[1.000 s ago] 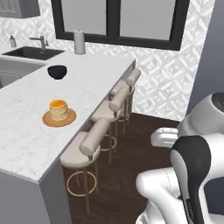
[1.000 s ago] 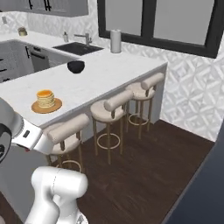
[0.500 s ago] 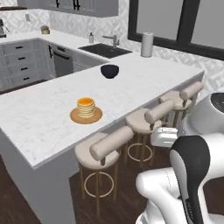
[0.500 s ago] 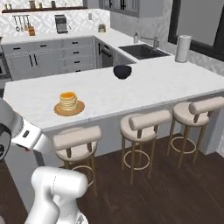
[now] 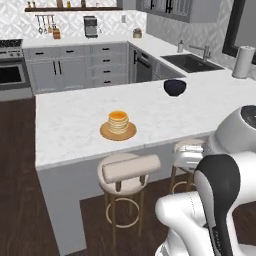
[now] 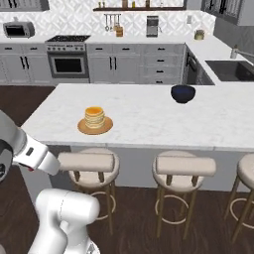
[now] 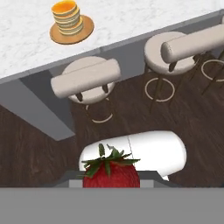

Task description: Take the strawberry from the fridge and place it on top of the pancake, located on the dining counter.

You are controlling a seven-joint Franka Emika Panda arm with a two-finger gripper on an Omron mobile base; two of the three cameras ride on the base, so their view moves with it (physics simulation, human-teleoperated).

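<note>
Hand clamped on strawberry; pancake lies ahead, up on the dining counter near its stool-side edge.

The pancake sits on the dining counter, left of a bowl.

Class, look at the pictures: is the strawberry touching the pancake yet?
Apart. The hand view shows the strawberry low by the gripper, floor and stools between it and the pancake on the dining counter.
</note>
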